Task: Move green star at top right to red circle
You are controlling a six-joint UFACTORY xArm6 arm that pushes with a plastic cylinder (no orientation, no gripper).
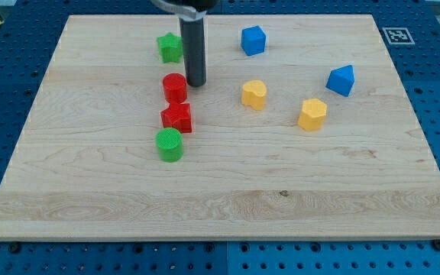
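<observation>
Camera view: on the wooden worktop (pixel 296 206), my tip (pixel 196 83) rests just right of the red circle (pixel 175 87), with the green star (pixel 170 47) up and to the view's left of it, near the board's top edge. The rod carries no claw, so nothing grasps. Star and circle stand apart; pushing the star down-view likely means first circling above it.
</observation>
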